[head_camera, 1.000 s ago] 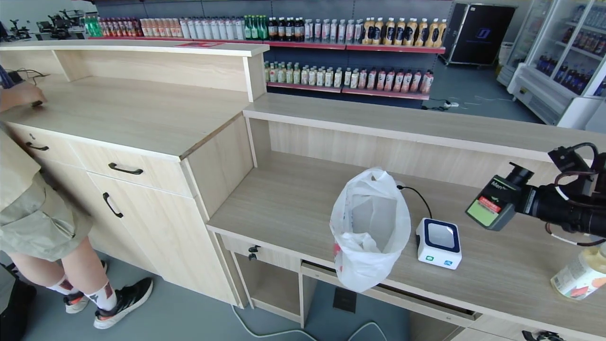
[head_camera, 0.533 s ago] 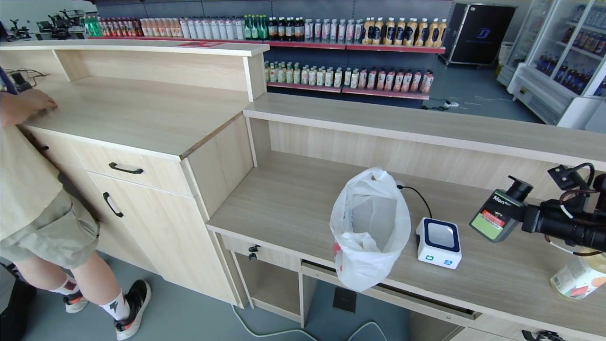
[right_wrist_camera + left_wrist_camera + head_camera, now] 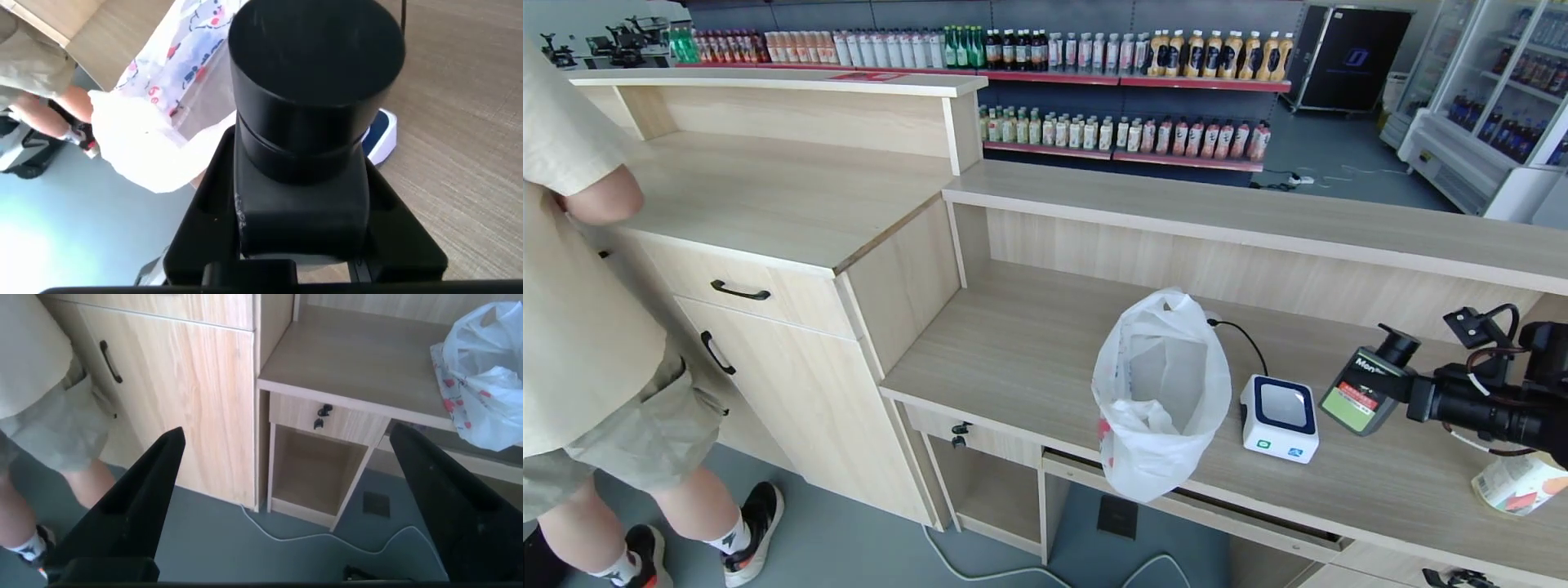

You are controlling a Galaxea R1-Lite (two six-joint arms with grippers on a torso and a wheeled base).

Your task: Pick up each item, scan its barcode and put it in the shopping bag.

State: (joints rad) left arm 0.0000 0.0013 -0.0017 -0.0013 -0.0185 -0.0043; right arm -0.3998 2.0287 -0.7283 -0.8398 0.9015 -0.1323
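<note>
Here the black bottle (image 3: 1366,390) sits clamped in the right claw (image 3: 1414,398).

Shopping bag (image 3: 1161,384): white plastic, standing open at the front edge of the desk (image 3: 1013,343).
Scanner (image 3: 1280,418): white corded box, dark-framed window facing up, just beside the bag.
Dark bottle (image 3: 1362,390): black cap, green-and-red label, held tilted in the right hand (image 3: 1414,398), above the desk.
Second bottle (image 3: 1515,482): pale, colourful label, at far right.
</note>
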